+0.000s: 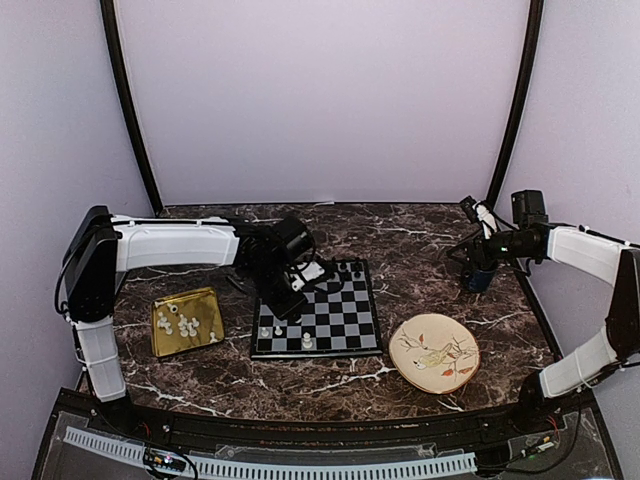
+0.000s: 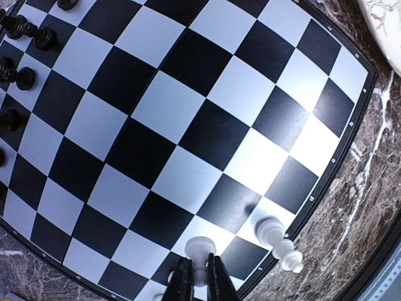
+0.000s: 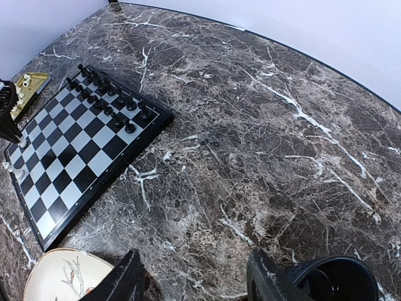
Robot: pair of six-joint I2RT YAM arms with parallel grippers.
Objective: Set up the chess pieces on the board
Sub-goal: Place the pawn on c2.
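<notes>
The chequered board (image 1: 330, 315) lies at the table's middle. My left gripper (image 2: 199, 277) is shut on a tiny white chess piece (image 2: 202, 251) and holds it over the board's near-left squares; in the top view the gripper (image 1: 284, 308) hangs above that corner. Up to three white pieces stand on the near rows (image 1: 307, 341), one of them close to the board's edge (image 2: 280, 243). More white pieces lie in the gold tray (image 1: 186, 322). My right gripper (image 3: 194, 285) is open and empty, far right of the board (image 3: 81, 138).
Black chessmen (image 2: 25, 37) line the board's far rows (image 3: 106, 100). A patterned plate (image 1: 434, 352) lies right of the board. A dark cup (image 3: 341, 279) stands beside the right gripper (image 1: 478, 268). Walls enclose the table on three sides.
</notes>
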